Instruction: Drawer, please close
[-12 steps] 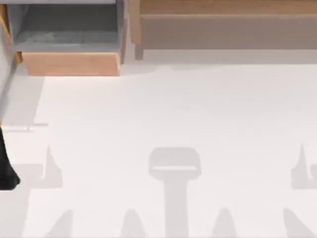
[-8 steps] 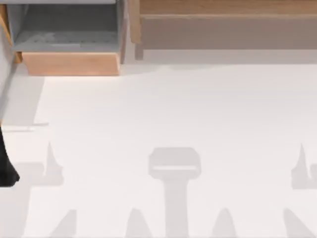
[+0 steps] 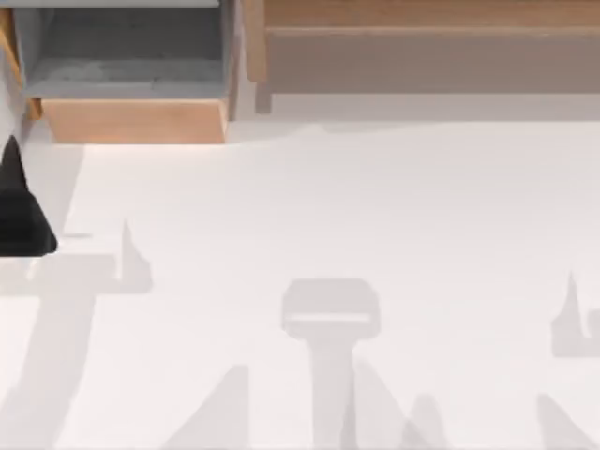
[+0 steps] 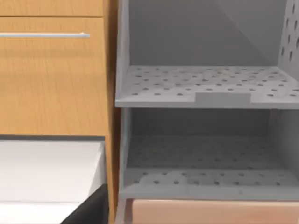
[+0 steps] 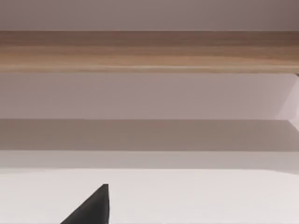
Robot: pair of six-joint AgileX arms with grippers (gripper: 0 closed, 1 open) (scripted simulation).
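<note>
The left end effector [image 3: 23, 211] is nearing the open drawer [image 3: 131, 120]; grip state unclear. It should be meeting the tan front panel squarely.

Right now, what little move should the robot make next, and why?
Probably bring the left gripper toward the tan front panel of the drawer, then push. The drawer stands pulled out, white inside showing, and the gripper sits apart from it at the table's left edge.

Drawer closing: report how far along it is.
Nothing looks done yet: the drawer stands pulled out at the table's far left, its white inside exposed behind the tan front panel. In hand: the left pincer is at the left edge, short of the panel and not touching it. Left: reach the panel and push the drawer shut.
</note>
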